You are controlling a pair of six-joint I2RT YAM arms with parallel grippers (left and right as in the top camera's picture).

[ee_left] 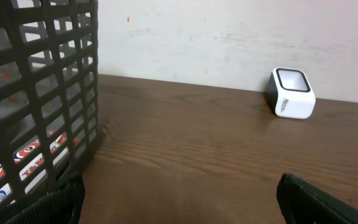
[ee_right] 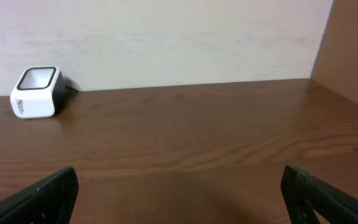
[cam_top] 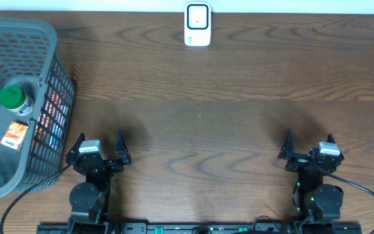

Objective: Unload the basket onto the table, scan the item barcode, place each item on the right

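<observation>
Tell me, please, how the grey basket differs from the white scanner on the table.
The basket is dark grey with open lattice walls; the scanner is white and solid-bodied. The basket is far larger than the scanner. The basket sits at the table's left edge and holds a green-capped bottle; the scanner stands alone at the far edge. Both rest on the wood.

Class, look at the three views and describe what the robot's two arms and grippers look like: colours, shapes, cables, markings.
The left arm and right arm are black with rounded joint housings, each wrist topped by a silver-grey block. The left gripper and right gripper each have two black tapering fingers. A black cable loops from each base. Small green lights show on the right arm.
</observation>
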